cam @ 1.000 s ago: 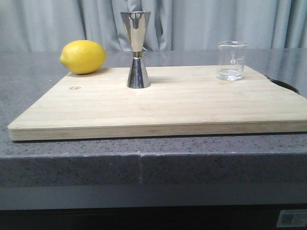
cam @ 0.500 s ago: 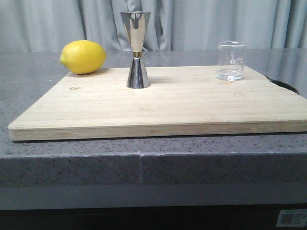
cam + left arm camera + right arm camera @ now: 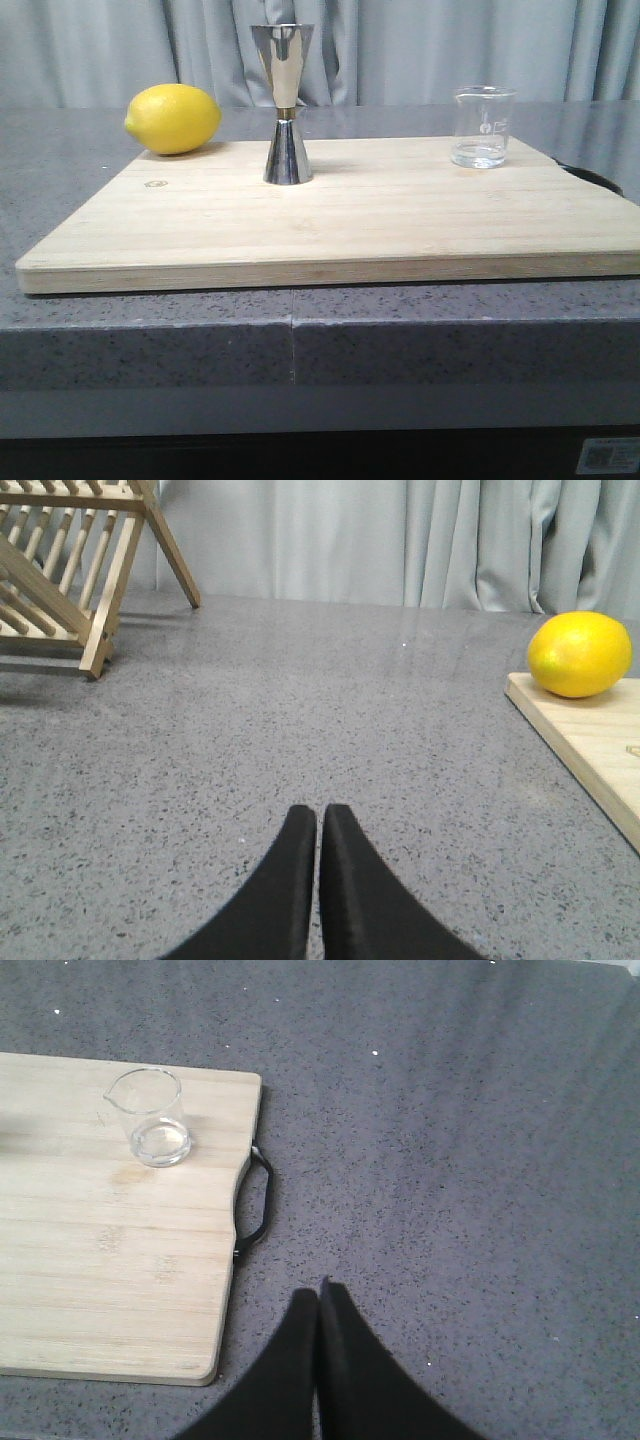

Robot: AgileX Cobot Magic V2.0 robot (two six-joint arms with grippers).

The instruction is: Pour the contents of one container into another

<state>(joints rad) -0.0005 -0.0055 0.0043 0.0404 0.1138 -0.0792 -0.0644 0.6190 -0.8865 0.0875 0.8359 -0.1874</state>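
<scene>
From my front camera I see the wooden cutting board (image 3: pixel 330 215) lying flat on the grey speckled counter (image 3: pixel 150 335), with neither arm in that view. The steel jigger (image 3: pixel 286 104) stands upright on the far part of the board, a little left of centre, its narrow gold-tinted waist between the two cones. The glass beaker (image 3: pixel 484 127) stands upright near the board's far right corner, well apart from the jigger, and a shallow layer of clear liquid sits in its bottom. A lemon (image 3: pixel 173 119) rests at the board's far left corner, right at the edge. On my left wrist camera the left claw (image 3: pixel 318 830) has its two black fingers pressed together with only a hairline seam between them, holding nothing, hovering over bare counter to the left of the board; a wooden drying rack (image 3: pixel 75 565) stands further off on that side. On my right wrist camera the right claw (image 3: pixel 319 1305) is likewise closed up tight and empty, over the counter just right of the board's black handle (image 3: pixel 257 1200), with the beaker seen from above, its pouring lip pointing away from the handle.
</scene>
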